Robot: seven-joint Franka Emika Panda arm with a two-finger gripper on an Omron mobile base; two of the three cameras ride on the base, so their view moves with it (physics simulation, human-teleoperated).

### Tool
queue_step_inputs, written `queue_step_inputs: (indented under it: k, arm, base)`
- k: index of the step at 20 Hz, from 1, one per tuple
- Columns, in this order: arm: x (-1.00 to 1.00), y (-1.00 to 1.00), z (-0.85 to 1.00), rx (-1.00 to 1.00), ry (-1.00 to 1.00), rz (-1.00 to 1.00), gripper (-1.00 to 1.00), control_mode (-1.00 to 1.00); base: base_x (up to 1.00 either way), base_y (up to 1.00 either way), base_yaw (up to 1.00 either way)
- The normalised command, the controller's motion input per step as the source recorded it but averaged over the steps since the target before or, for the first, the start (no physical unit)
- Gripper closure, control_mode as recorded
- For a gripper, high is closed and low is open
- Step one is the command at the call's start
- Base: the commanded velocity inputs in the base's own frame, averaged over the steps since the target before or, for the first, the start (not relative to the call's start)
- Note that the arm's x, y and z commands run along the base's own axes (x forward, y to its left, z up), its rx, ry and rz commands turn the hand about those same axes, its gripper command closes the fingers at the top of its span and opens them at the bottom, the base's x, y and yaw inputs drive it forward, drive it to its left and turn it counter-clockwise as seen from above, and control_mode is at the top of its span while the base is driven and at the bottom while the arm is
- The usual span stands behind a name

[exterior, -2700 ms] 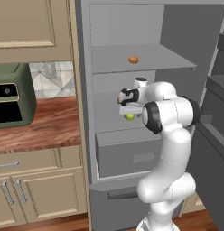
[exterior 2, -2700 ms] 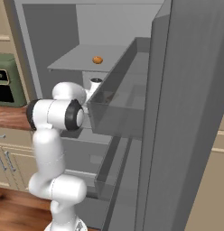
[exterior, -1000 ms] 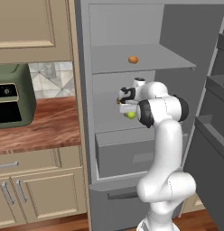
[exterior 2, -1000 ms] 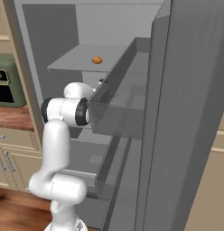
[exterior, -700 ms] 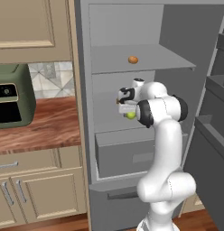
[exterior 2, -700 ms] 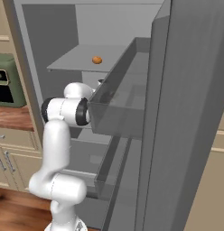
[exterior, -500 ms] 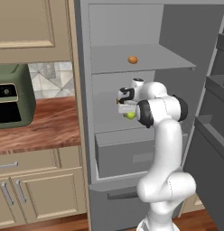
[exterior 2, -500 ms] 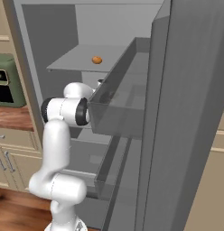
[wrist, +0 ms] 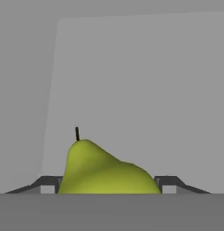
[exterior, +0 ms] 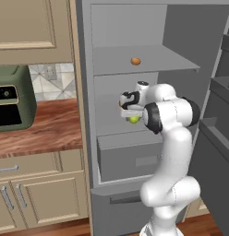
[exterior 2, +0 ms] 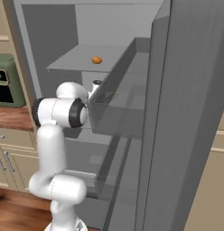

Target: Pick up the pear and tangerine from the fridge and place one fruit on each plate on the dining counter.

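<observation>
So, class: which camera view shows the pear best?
The hand view: the pear looms large between the end effector fingertips, stem visible. The left base view shows a small green spot; in the right base view I cannot make it out.

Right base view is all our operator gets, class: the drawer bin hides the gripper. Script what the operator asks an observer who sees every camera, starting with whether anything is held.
Operator: Is the gripper holding anything?
Observer: Yes. In the hand view the pear sits between the two fingertips.
Operator: Where is that hand in the fridge?
Observer: In the left base view the gripper is below the shelf with the tangerine and above the grey drawer.
Operator: Which way does the pear lie?
Observer: In the hand view its stem points up at the left.
</observation>
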Motion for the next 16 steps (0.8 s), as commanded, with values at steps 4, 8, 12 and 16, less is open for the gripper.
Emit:
queue_step_inputs:
  k: [4,8,12,16]
  arm:
    - [-1.0,0.01,0.17,0.0,-0.39,-0.08,1.0,-1.0]
    - [-0.83,0.0,0.5,0.0,-0.39,-0.1,1.0,-1.0]
    - [-0.58,0.0,0.8,0.0,-0.28,-0.04,1.0,-1.0]
    - [-0.4,0.0,0.84,0.0,-0.11,-0.04,1.0,-1.0]
  base:
    - [0.0,0.0,0.0]
    - [0.0,0.0,0.0]
    - [0.0,0.0,0.0]
    - [0.0,0.0,0.0]
